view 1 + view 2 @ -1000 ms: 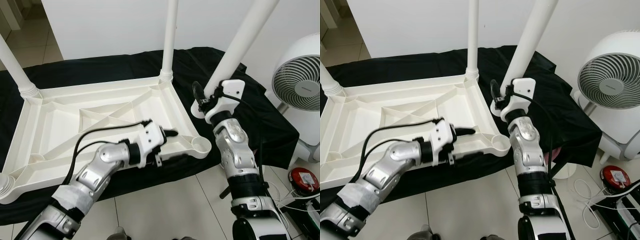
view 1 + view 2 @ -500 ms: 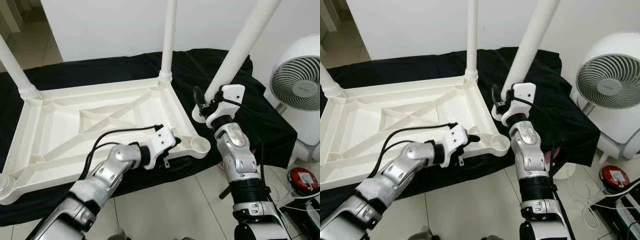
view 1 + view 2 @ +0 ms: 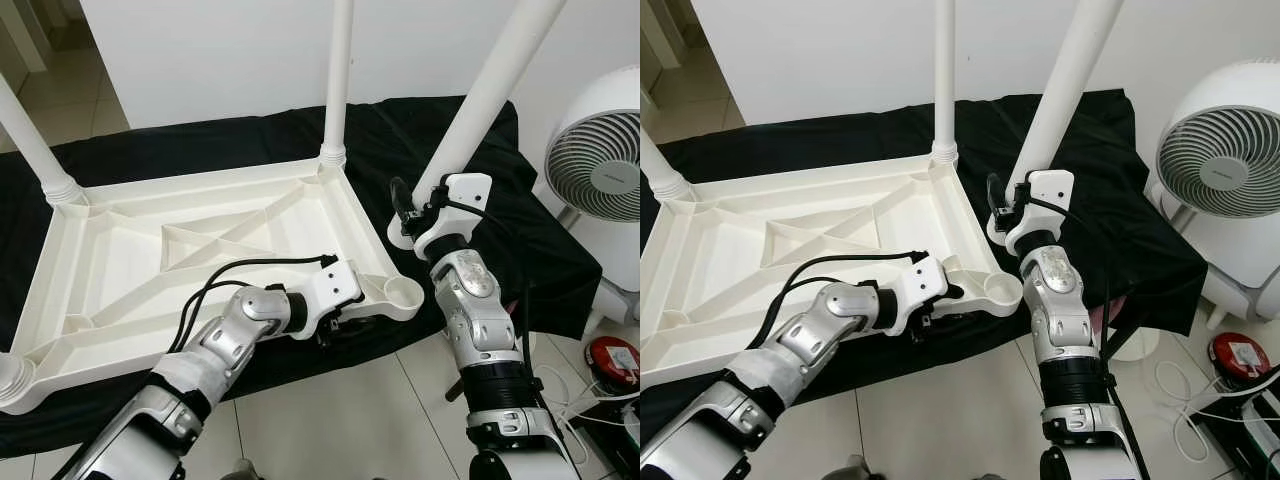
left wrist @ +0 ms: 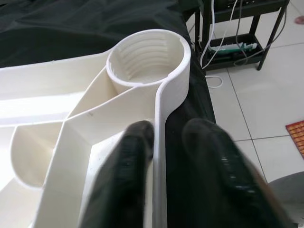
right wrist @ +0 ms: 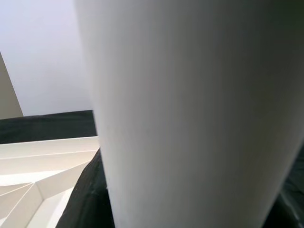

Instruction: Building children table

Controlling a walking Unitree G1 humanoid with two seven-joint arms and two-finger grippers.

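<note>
Upturned white tabletop (image 3: pixel 200 250) lies on black cloth (image 3: pixel 480 200). Left gripper (image 4: pixel 164 156) straddles its near rim, just short of the empty corner socket (image 3: pixel 403 292). Right gripper (image 3: pixel 412 210), at socket's 12 o'clock, apparently grasps the loose leg (image 3: pixel 480 100). Step: seating last leg. Next: align leg end over socket, press in.

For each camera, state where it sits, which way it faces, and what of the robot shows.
Left and right eye views: on the head, facing down at the upturned white tabletop; both arms show.
Left wrist view: on the left wrist, along the left gripper, fingers astride the tabletop's rim by the empty leg socket.
Right wrist view: on the right wrist, close against the loose table leg.
Shared: the tabletop.
</note>
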